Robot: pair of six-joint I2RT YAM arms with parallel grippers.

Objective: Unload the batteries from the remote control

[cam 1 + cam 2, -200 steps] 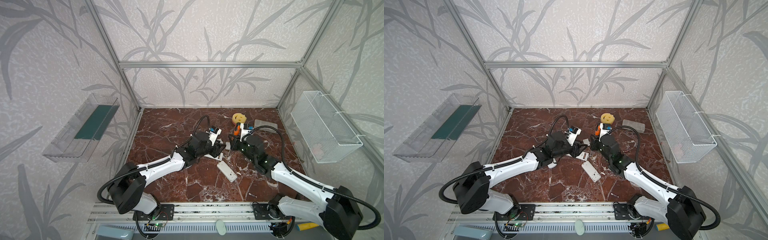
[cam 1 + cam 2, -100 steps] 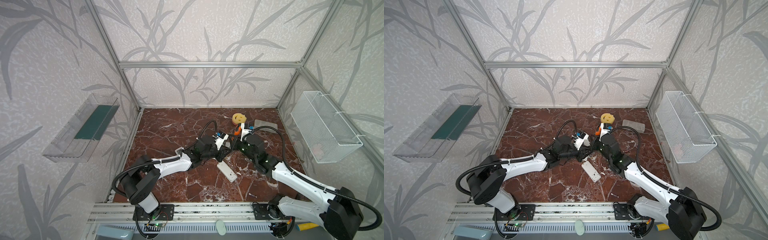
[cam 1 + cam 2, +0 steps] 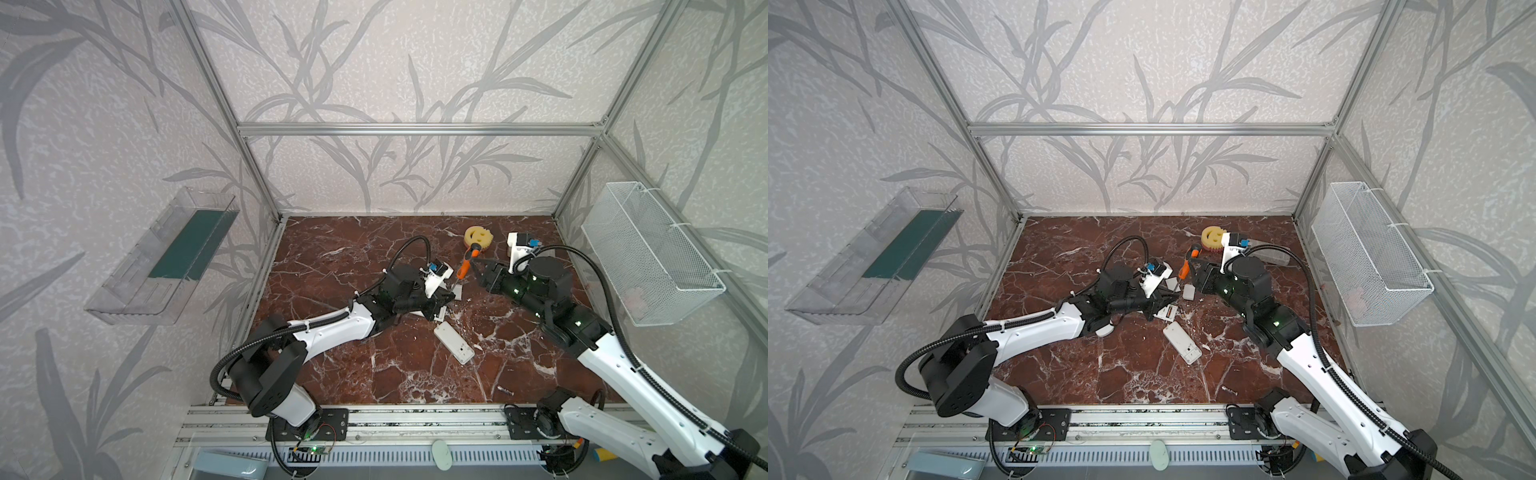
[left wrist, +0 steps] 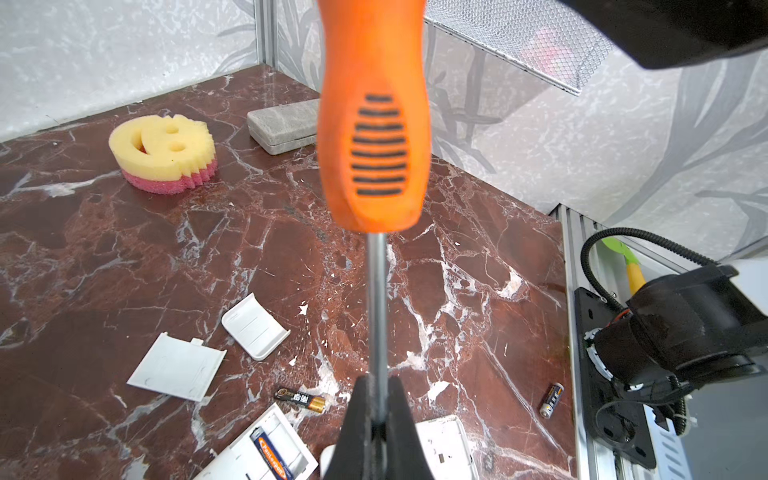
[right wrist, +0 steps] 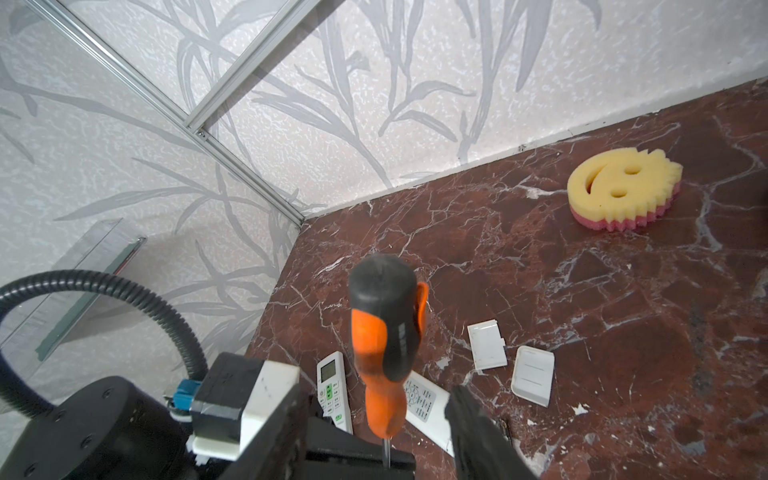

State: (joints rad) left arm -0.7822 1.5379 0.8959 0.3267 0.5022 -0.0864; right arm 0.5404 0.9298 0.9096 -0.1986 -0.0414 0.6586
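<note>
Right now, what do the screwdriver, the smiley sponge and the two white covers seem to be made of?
Screwdriver: handle looks like matte orange plastic with black rubbery ribs; its shaft gleams like bare steel. Smiley sponge: dull open-pored foam, yellow over pink. Curved white cover and flat white cover: probably thin moulded plastic, smooth with slight sheen.

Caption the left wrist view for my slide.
Left claw grips the orange-handled screwdriver by its steel shaft near an open white remote control holding one blue-orange battery; two dark batteries lie loose.
</note>
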